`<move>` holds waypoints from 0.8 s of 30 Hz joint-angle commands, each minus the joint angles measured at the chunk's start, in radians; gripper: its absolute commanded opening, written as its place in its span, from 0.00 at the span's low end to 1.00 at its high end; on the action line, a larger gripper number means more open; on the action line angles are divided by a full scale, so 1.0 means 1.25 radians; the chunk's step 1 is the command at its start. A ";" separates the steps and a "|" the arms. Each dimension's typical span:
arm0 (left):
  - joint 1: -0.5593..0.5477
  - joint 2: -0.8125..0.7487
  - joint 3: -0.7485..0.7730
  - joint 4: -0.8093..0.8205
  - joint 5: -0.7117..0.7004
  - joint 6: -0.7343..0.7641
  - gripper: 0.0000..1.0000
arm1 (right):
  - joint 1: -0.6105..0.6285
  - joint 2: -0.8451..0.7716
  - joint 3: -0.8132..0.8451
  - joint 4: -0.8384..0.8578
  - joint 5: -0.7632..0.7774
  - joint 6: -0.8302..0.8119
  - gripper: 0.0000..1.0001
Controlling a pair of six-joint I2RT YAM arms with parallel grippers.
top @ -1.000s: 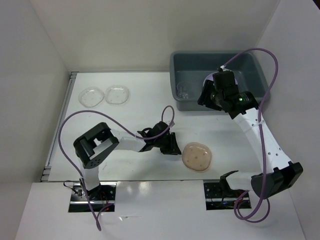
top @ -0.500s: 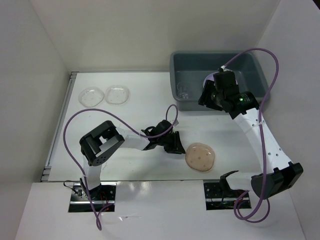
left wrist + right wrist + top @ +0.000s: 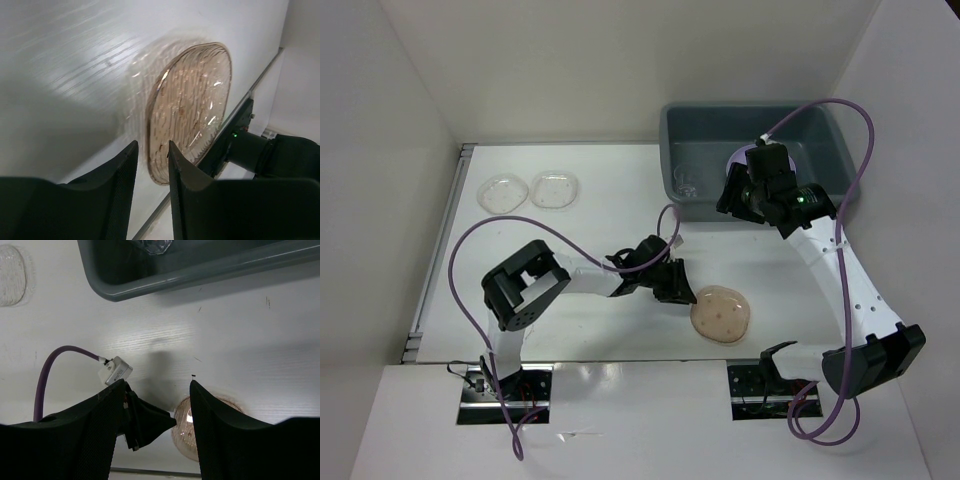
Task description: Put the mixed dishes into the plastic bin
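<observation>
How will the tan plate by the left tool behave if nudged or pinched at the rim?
Likely slides rather than tips: the tan plate lies flat and shallow on the smooth white table. Probably light and stiff, judging by its thin, ribbed, translucent-looking body. A rim pinch by the left tool may slip, since the edge sits low against the table.

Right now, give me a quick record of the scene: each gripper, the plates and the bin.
left gripper: low over the table, tips at the tan speckled plate's left rim; grip unclear
right gripper: open, empty, above the grey bin's near edge
tan speckled plate: flat on the table, outside the bin
clear plates: two, side by side, far left of the table
bin contents: one clear item by the left wall, and a purple dish
</observation>
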 commanded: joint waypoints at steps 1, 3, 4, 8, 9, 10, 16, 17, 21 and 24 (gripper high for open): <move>-0.002 0.023 0.043 0.020 0.032 0.024 0.38 | -0.005 -0.003 0.003 -0.002 0.015 -0.010 0.60; -0.002 0.034 0.051 0.020 0.042 0.024 0.36 | -0.005 -0.003 0.003 -0.002 0.015 -0.010 0.60; -0.010 0.042 0.058 0.020 0.042 0.024 0.34 | -0.005 -0.003 0.003 -0.002 0.022 -0.010 0.60; -0.010 0.060 0.067 0.005 0.049 0.024 0.32 | -0.005 -0.003 0.011 -0.009 0.022 -0.010 0.60; -0.010 0.060 0.074 0.005 0.049 0.024 0.32 | -0.005 -0.003 0.011 -0.009 0.022 -0.010 0.60; -0.010 0.060 0.074 0.005 0.049 0.024 0.30 | -0.005 -0.003 0.011 -0.016 0.022 -0.010 0.60; -0.017 0.076 0.083 -0.004 0.049 0.024 0.15 | -0.005 -0.019 0.011 -0.016 0.022 -0.002 0.60; -0.017 0.076 0.083 -0.004 0.049 0.024 0.12 | -0.005 -0.026 0.011 -0.016 0.022 0.005 0.60; -0.025 0.083 0.075 -0.004 0.023 0.001 0.04 | -0.005 -0.026 0.011 -0.016 0.022 0.005 0.60; -0.025 0.083 0.075 -0.024 0.004 0.001 0.00 | -0.005 -0.033 0.011 -0.016 0.015 0.005 0.60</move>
